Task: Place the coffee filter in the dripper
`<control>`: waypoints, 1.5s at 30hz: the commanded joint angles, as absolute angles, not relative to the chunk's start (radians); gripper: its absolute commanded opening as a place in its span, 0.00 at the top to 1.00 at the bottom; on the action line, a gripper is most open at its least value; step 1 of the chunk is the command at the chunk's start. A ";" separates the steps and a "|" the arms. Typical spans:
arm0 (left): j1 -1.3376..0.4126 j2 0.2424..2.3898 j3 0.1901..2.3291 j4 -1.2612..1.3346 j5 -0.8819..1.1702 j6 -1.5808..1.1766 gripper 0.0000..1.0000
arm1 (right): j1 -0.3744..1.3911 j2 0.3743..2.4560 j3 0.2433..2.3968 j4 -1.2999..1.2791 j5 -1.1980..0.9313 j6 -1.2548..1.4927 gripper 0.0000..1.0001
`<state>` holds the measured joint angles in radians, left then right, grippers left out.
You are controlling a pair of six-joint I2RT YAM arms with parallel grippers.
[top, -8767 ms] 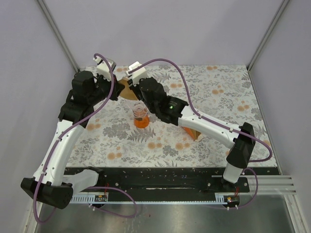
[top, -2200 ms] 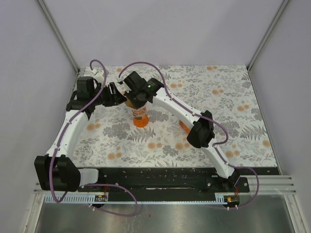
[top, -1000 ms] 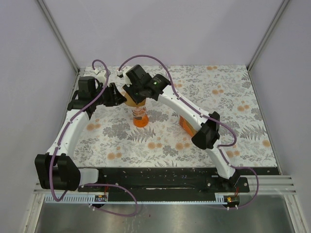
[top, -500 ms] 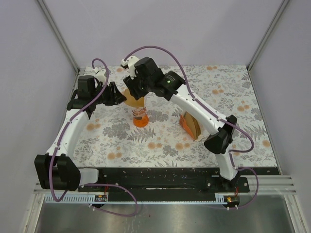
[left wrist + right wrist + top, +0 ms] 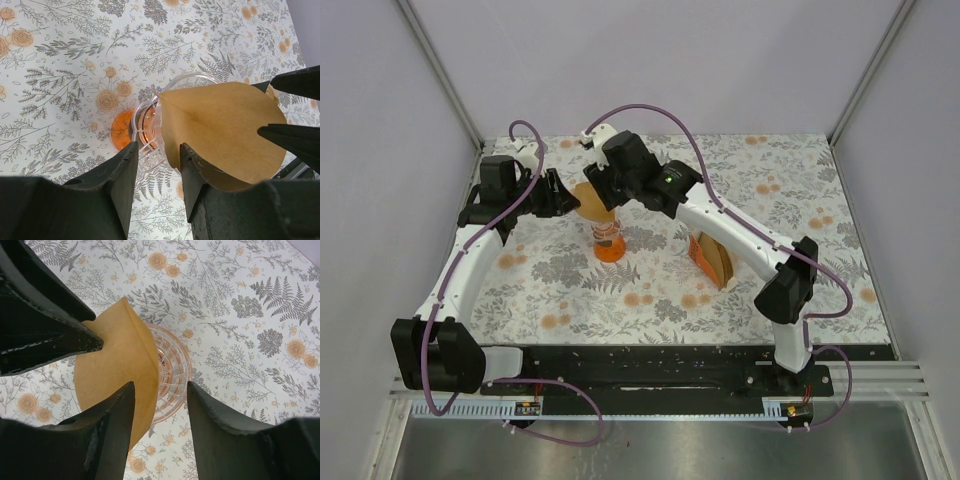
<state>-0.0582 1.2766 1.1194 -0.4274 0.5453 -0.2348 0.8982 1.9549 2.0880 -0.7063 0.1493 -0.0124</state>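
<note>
Half the dripper (image 5: 172, 375) hides under the coffee filter (image 5: 115, 365), not pinched by left end effector (image 5: 158, 146); right end effector (image 5: 160, 385) open.

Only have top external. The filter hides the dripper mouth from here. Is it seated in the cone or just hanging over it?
Observer: Not seated. In the right wrist view the coffee filter covers only one side of the dripper. The ribbed inside is bare on the other side.
Operator: Right arm pinching it?
Observer: No pinch visible. The right fingers stand apart, with the dripper rim showing in the gap.
Operator: Left?
Observer: In the left wrist view the filter's lower edge runs behind one of the left fingers. It's not pinched.
</note>
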 commanded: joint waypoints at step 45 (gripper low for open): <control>-0.061 1.338 1.183 -0.428 0.509 -0.144 0.47 | 0.799 2.014 1.916 -0.522 0.089 0.103 0.47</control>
<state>-0.0616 1.3399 1.1500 -0.4545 0.5079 -0.1566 0.8085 2.0171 1.9114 -0.5503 0.1108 0.0986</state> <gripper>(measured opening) 0.508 0.524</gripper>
